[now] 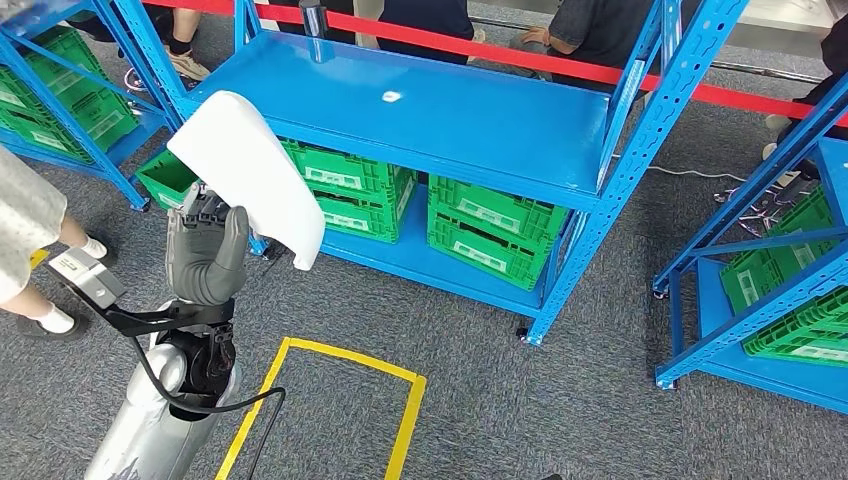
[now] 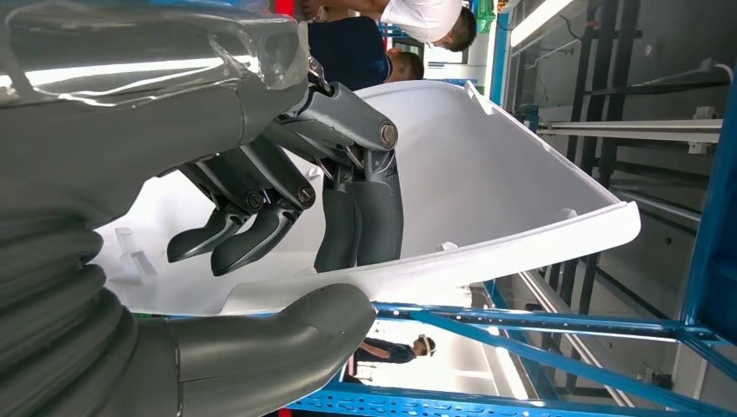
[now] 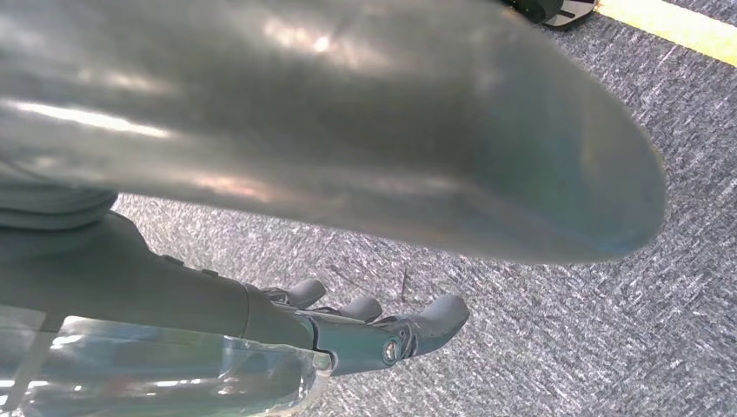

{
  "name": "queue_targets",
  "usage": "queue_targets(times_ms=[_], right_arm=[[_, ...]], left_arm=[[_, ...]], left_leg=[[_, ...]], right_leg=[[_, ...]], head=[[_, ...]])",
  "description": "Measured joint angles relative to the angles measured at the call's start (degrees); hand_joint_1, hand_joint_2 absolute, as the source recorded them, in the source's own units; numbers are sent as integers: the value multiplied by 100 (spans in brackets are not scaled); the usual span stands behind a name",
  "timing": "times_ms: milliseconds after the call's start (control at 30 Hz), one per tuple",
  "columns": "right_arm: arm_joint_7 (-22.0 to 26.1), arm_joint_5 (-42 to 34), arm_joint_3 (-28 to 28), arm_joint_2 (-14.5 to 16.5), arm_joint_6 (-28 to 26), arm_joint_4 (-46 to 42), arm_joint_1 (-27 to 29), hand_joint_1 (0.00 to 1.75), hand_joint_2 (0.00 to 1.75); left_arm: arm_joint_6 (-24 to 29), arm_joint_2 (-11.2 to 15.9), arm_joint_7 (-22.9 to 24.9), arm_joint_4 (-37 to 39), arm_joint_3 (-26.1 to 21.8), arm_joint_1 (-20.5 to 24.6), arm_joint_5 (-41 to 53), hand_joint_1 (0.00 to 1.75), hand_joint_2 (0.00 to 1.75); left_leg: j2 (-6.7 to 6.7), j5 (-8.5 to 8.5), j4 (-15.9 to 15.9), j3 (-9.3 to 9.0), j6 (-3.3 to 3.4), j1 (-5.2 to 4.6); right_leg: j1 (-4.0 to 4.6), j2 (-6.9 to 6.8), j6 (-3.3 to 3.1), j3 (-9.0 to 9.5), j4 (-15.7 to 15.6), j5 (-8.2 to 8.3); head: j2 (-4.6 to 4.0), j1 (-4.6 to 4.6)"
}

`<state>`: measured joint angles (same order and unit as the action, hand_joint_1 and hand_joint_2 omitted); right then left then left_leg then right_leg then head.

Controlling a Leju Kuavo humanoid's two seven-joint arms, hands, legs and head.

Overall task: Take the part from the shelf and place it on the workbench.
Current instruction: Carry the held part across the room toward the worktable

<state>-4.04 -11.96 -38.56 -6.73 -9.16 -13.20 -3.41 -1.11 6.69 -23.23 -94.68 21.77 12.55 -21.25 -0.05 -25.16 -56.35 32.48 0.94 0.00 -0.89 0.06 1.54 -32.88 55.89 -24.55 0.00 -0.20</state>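
The part is a large white curved plastic shell (image 1: 250, 170). My left hand (image 1: 207, 250) holds it up at its lower edge, in front of the blue shelf (image 1: 420, 110). In the left wrist view the dark fingers (image 2: 356, 200) lie inside the white shell (image 2: 487, 174) and the grey thumb (image 2: 287, 334) presses its rim from outside. My right hand (image 3: 374, 326) hangs over the grey carpet with its fingers open and nothing in them.
Green crates (image 1: 495, 225) fill the shelf's lower level. A small white spot (image 1: 390, 97) lies on the top board. More blue racks with green crates (image 1: 790, 290) stand at right and far left. People stand behind the red barrier (image 1: 600, 70) and at left (image 1: 25, 230). Yellow floor tape (image 1: 340, 400) marks a square.
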Motion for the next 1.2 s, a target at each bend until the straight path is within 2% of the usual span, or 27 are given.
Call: queue_targets(times_ms=[1200], right_arm=[[0, 0, 0, 0, 0, 0, 0, 0, 0]], left_arm=[[0, 0, 0, 0, 0, 0, -1, 175, 175]], left_leg=[[0, 0, 0, 0, 0, 0]], right_leg=[[0, 0, 0, 0, 0, 0]], head=[[0, 0]])
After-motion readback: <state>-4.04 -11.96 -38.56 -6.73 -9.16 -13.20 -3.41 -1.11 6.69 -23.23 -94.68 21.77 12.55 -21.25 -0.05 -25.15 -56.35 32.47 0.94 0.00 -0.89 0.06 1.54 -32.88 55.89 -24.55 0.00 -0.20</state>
